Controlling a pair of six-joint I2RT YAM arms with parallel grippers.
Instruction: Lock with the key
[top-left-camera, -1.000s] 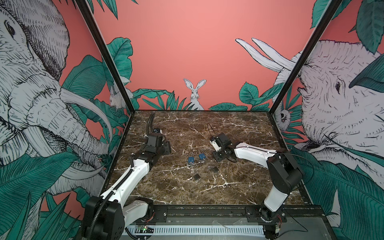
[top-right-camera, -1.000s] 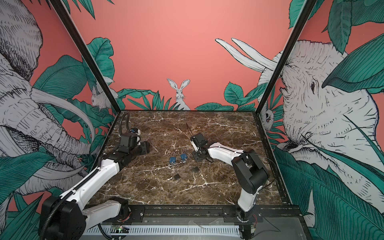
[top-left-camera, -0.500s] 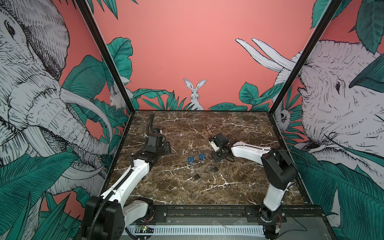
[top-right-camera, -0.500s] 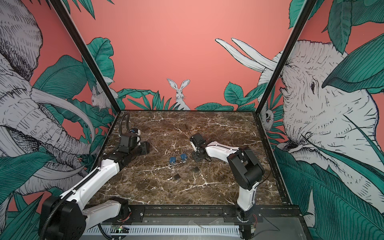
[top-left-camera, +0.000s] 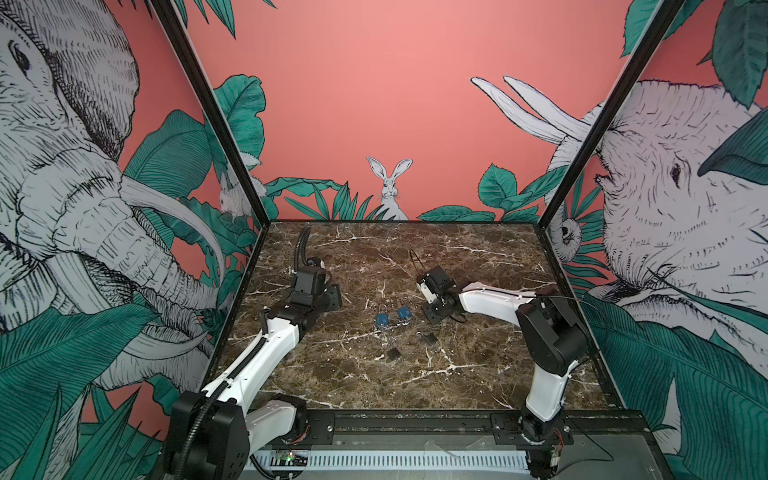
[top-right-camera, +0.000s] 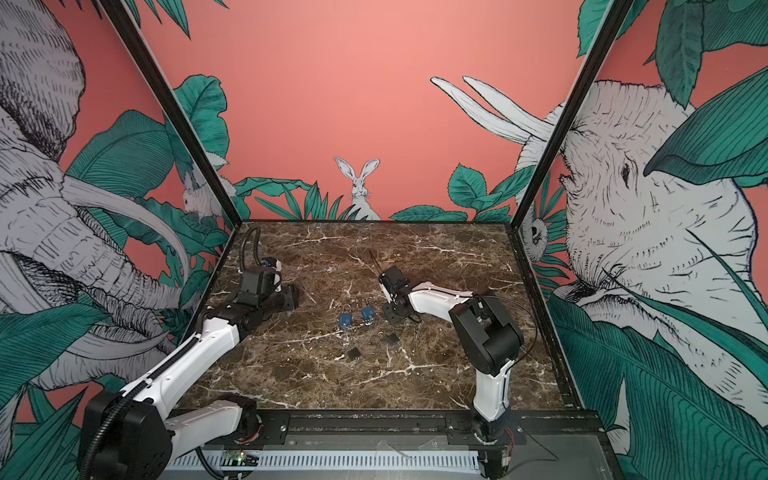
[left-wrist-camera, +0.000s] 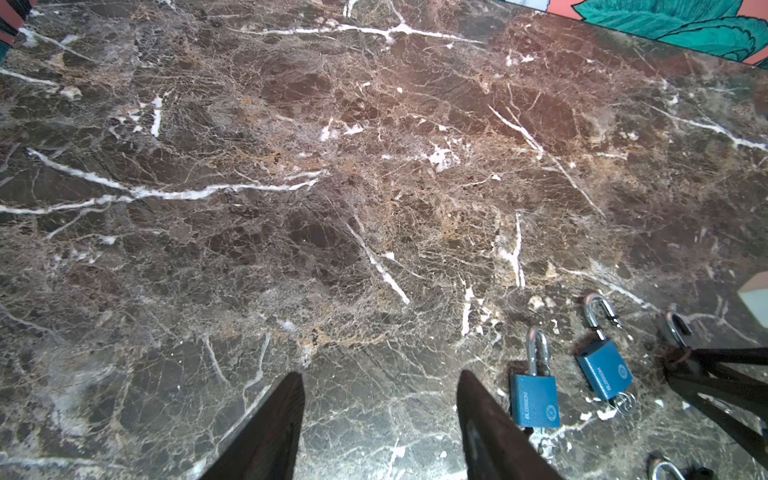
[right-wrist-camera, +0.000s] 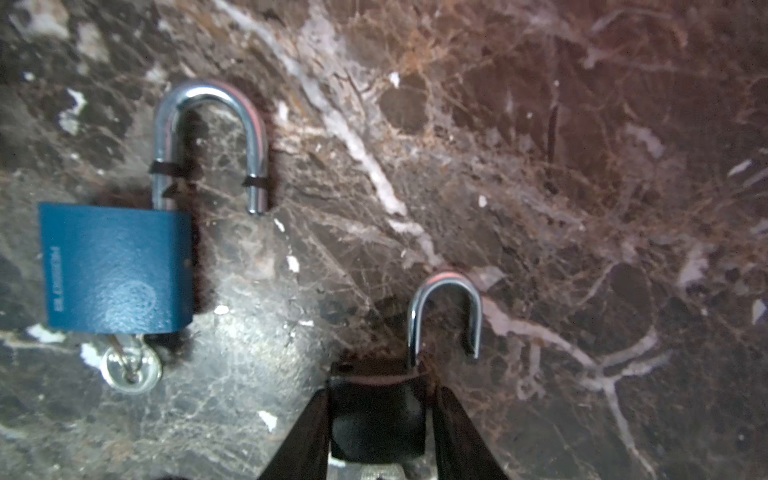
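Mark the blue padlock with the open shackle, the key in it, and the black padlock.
blue padlock (right-wrist-camera: 116, 266): right wrist view, centre of its blue body.
key (right-wrist-camera: 131, 368): right wrist view, its round silver head.
black padlock (right-wrist-camera: 376, 411): right wrist view, its dark body.

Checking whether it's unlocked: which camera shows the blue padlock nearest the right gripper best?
The right wrist view: the blue padlock is large there, shackle's free end plainly out of the body, key in the base. The left wrist view shows it smaller, also open. Both top views give only a tiny blue block.
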